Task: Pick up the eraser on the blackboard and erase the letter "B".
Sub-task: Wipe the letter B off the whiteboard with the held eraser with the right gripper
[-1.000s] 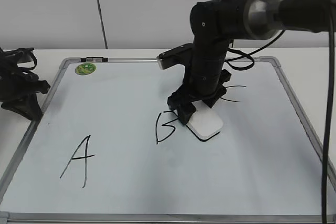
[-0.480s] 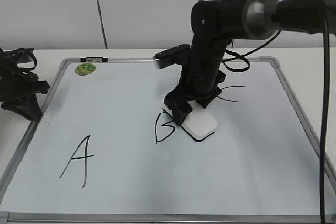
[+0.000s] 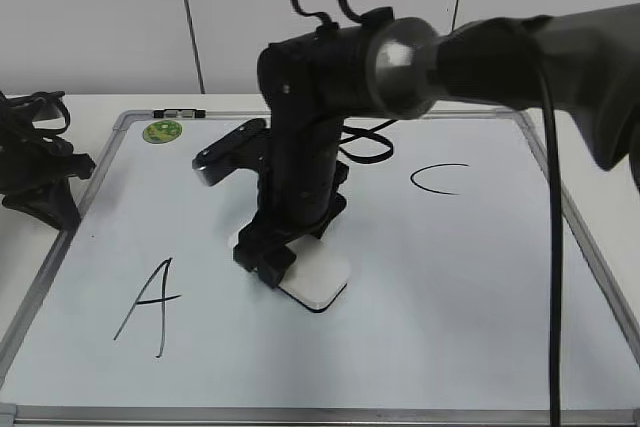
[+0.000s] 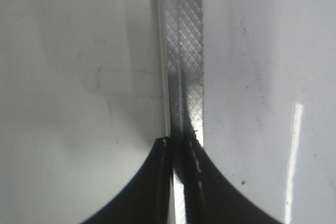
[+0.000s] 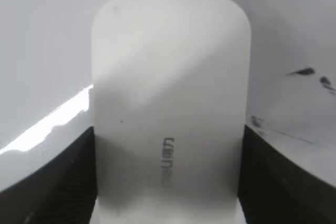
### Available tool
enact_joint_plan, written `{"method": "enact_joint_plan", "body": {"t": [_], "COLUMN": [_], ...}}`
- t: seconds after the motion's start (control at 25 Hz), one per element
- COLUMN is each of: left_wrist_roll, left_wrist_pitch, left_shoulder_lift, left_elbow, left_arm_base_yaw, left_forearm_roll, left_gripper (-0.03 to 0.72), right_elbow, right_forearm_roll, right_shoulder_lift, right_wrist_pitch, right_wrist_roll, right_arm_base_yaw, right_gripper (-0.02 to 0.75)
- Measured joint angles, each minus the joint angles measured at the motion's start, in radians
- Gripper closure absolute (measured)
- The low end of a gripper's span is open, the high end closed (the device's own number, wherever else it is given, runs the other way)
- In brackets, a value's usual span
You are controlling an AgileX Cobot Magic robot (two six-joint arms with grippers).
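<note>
So there's 1 eraser (image 3: 317,278), white with a dark underside, sitting flat on the blackboard (image 3: 450,307) roughly mid-board, a bit left of center and toward the near edge. The right gripper (image 3: 272,252) is clamped on it from both sides; in the right wrist view you can see the eraser (image 5: 170,108) wedged between the 2 dark fingers (image 5: 47,177), small grey lettering on top facing the camera. A couple of tiny black marker specks (image 5: 310,74) show on the board off to its right in that view.

Letters I can count on the board: 2. A black "A" (image 3: 150,305) to the left of the eraser, well apart from it, and a curved "C" (image 3: 437,179) up to the right. No "B" strokes visible where the eraser and arm are; can't tell what's under them.

1 round green sticker (image 3: 162,131) near the far left corner.

The left gripper (image 3: 40,175) is parked off the board's left edge; its wrist view shows the 2 tips (image 4: 181,182) pressed nearly together right over the metal frame (image 4: 184,56).
</note>
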Motion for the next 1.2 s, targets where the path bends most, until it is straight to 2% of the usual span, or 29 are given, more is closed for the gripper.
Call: {"method": "enact_joint_plan", "body": {"t": [0.12,0.4,0.72,0.92,1.2], "left_wrist_roll": [0.000,0.000,0.000,0.000,0.000], "left_wrist_pitch": [0.000,0.000,0.000,0.000,0.002], "left_shoulder_lift": [0.000,0.000,0.000,0.000,0.000], "left_elbow": [0.000,0.000,0.000,0.000,0.000], "left_arm_base_yaw": [0.000,0.000,0.000,0.000,0.000], "left_forearm_roll": [-0.002,-0.002,-0.004,-0.004,-0.004], "left_gripper": [0.675,0.675,0.676,0.676,0.676], "right_elbow": [0.000,-0.002,-0.042,-0.092,-0.100], "right_forearm_roll": [-0.024,-0.022,0.019,-0.082,-0.111], "right_shoulder_lift": [0.000,0.002,0.015,0.032,0.033], "right_wrist_pitch": [-0.002,-0.004,0.013,0.025,0.040], "right_wrist_roll": [0.000,0.000,0.016,0.035,0.061], "right_arm_base_yaw": [0.037,0.028,-0.054,-0.124,-0.201], "right_gripper": [0.189,0.189,0.189,0.189,0.189]}}
